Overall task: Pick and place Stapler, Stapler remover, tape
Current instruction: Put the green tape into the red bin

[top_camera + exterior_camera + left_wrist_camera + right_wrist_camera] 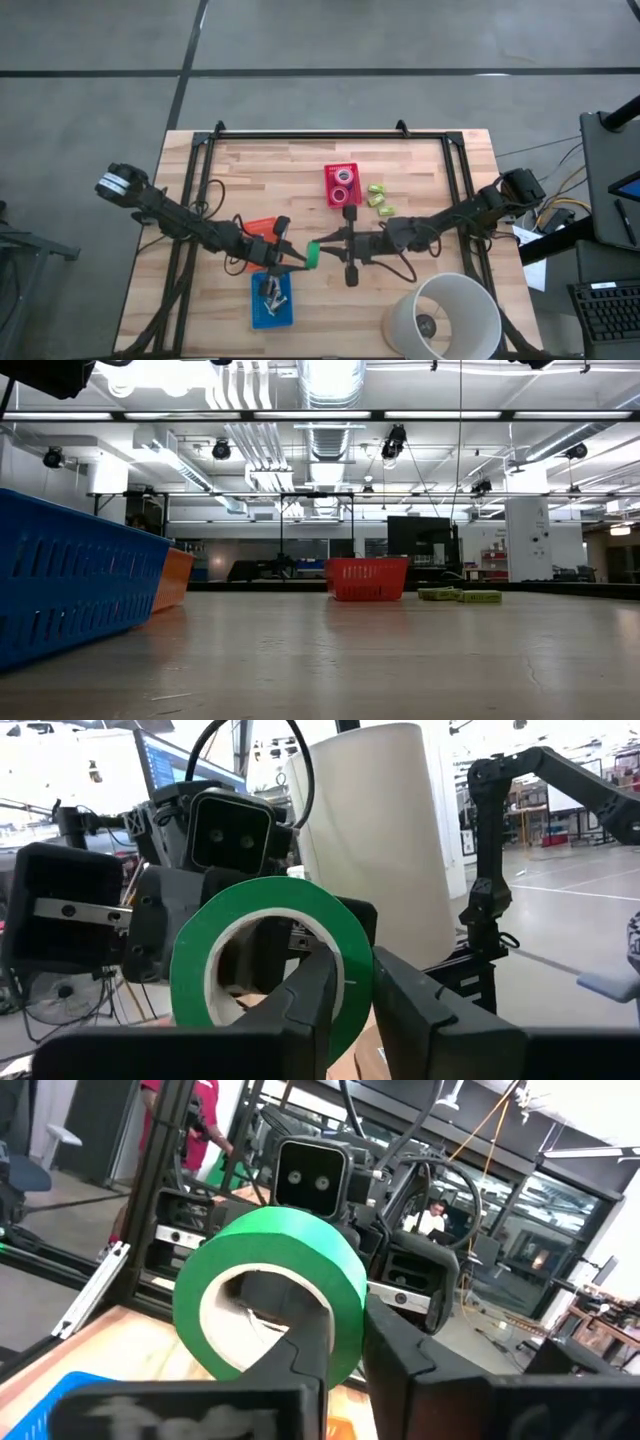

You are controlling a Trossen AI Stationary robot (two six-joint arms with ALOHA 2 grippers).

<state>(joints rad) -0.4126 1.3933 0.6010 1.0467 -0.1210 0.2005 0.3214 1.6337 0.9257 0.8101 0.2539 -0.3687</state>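
Mid-table, a handover: the green tape roll [312, 256] hangs in the air between the two arms, above the wood. The left gripper [355, 995] pinches the roll's wall, and the right gripper [345, 1345] has its fingers clamped on the same roll from the other side. So both are grasping it. Two rolls already sit in the red basket [341, 172], and metal pieces lie in the blue tray [271, 312]. This green roll isn't placed yet, by my reckoning.

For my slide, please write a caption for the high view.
Both claws, left and right, grip one green tape roll above the table.
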